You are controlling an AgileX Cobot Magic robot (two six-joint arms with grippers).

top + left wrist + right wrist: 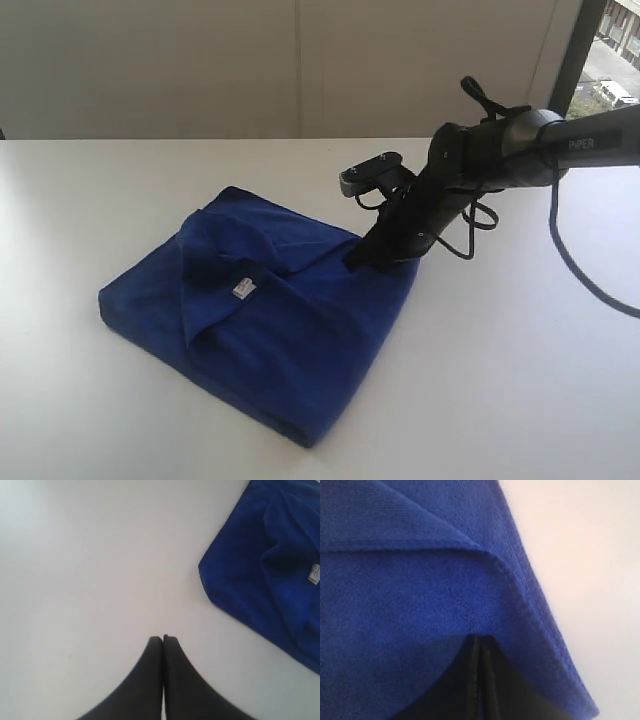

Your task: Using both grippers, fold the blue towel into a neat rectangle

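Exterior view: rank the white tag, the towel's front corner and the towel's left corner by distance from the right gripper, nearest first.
The right gripper sits near the blue towel's right corner.
1. White tag: mid-towel, left of the gripper.
2. Front corner: the one closest to the camera.
3. Left corner: diagonally opposite the gripper.

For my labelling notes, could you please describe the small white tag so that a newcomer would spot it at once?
On the white table lies a deep royal-blue soft microfibre towel, the only cloth there. At the edge of its folded-over flap, near the middle, sits the small white rectangular tag, the one pale mark on all that blue.
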